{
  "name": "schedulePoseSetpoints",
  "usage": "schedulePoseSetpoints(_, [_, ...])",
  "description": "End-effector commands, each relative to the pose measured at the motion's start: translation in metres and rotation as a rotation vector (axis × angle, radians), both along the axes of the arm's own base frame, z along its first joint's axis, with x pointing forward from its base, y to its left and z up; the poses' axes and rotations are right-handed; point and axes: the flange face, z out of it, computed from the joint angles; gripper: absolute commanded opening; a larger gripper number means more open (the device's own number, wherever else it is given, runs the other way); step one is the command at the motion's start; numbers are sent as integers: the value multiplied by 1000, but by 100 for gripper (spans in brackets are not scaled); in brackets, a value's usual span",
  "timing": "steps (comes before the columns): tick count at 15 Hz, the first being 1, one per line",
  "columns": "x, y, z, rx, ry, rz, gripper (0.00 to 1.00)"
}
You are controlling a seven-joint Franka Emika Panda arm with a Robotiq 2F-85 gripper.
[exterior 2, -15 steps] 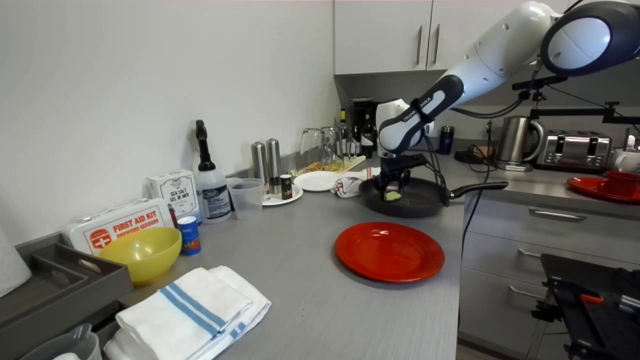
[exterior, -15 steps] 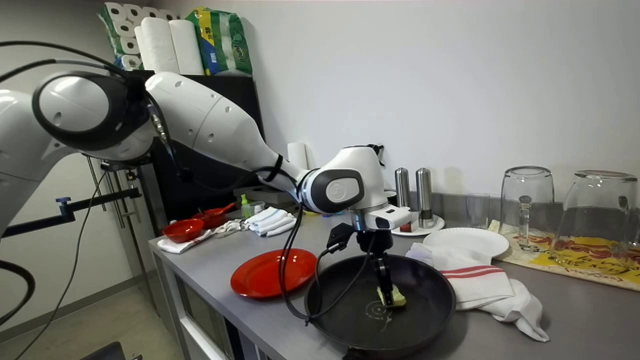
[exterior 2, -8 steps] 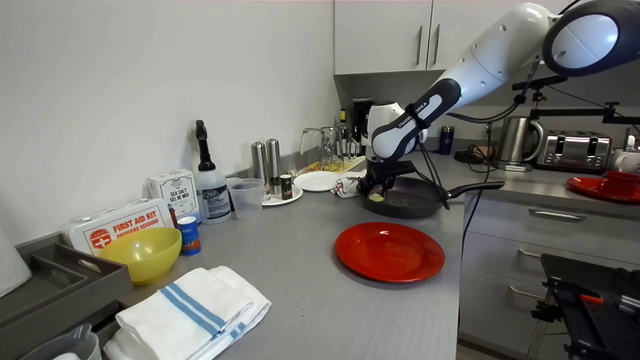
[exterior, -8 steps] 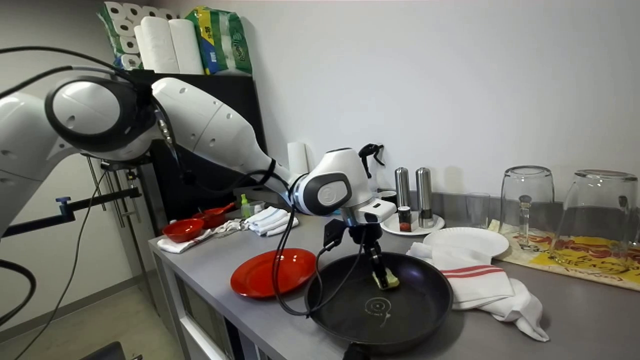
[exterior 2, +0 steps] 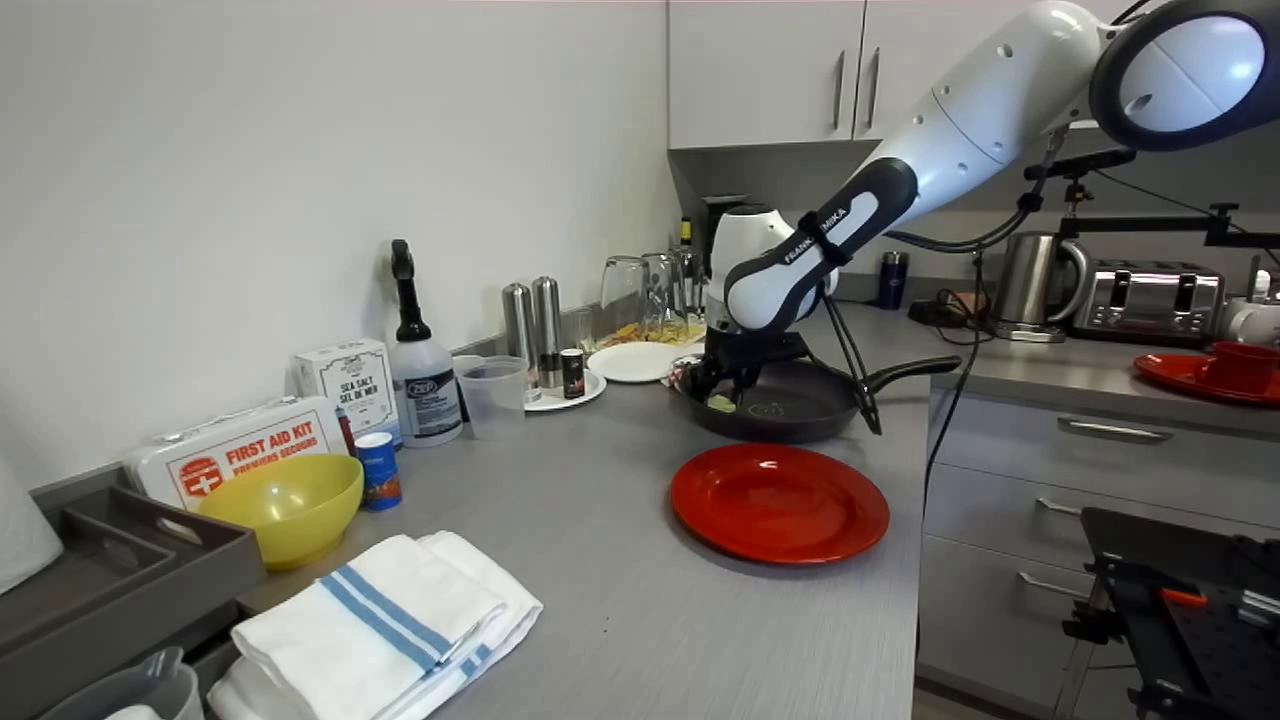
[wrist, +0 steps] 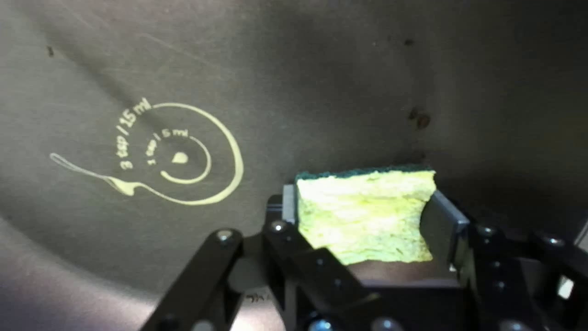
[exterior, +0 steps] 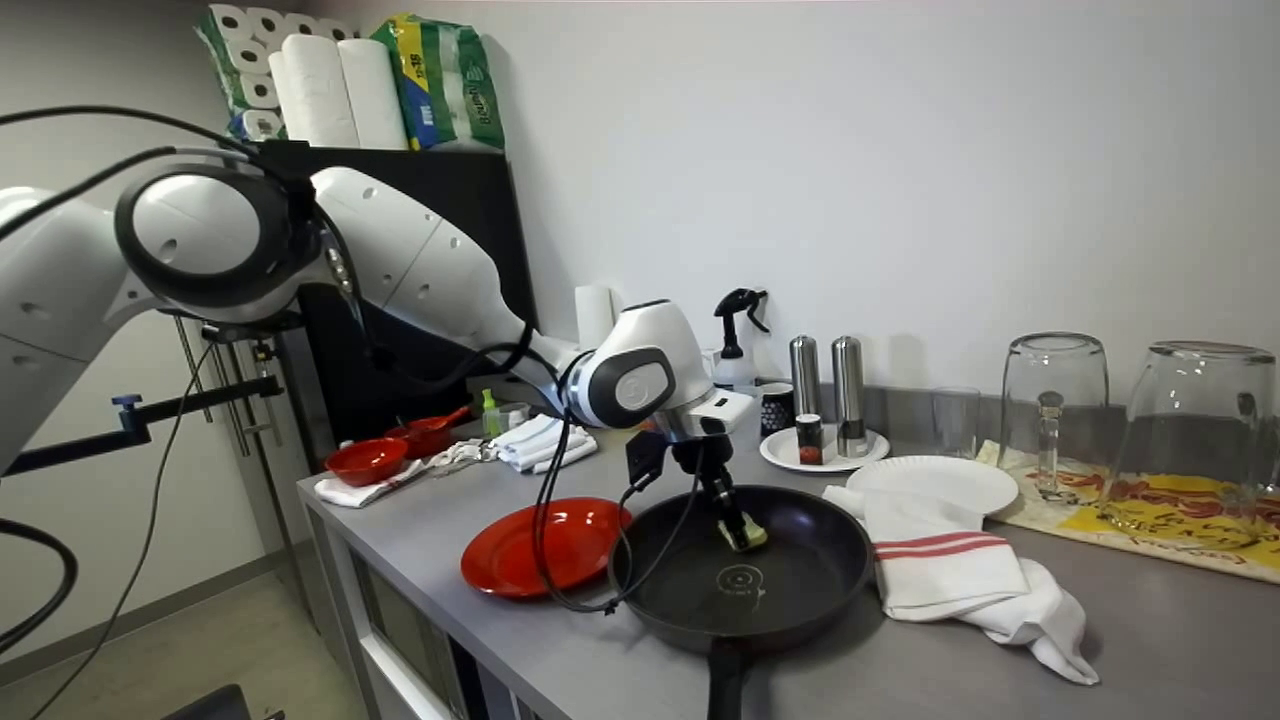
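Observation:
My gripper [wrist: 367,207] is shut on a yellow sponge [wrist: 363,220] with a dark green scouring side. The sponge fills the gap between the fingers. I hold it low inside a black frying pan [wrist: 298,92], at or just above the pan's floor; contact is hard to tell. The pan's pale printed rings lie left of the sponge in the wrist view. The sponge also shows in both exterior views [exterior: 757,533] [exterior 2: 721,404], as do my gripper [exterior: 738,535] and the pan [exterior: 800,590] [exterior 2: 805,400]. The pan's handle [exterior: 726,680] points toward the counter's front edge.
A red plate [exterior: 545,545] lies close beside the pan. A white towel with red stripes [exterior: 940,560] and a paper plate [exterior: 935,483] lie on its other side. Steel grinders [exterior: 848,395] and glass pitchers [exterior: 1053,420] stand by the wall. Arm cables hang over the pan's rim.
My gripper and the sponge have moved left in both exterior views, across the pan. The pan has shifted the same way, toward the red plate, and its handle shows more. The sponge stays held.

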Motion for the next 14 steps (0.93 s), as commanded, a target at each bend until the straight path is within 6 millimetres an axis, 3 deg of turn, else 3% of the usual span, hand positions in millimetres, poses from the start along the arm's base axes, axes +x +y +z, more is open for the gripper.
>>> schedulePoseSetpoints(1, [5,5,-27,-35,-35,-8,39])
schedulePoseSetpoints(8, [23,-29,-31,-105,-124,-124,39])
schedulePoseSetpoints(14, [11,-75,-30,-152,-131,-239,39])
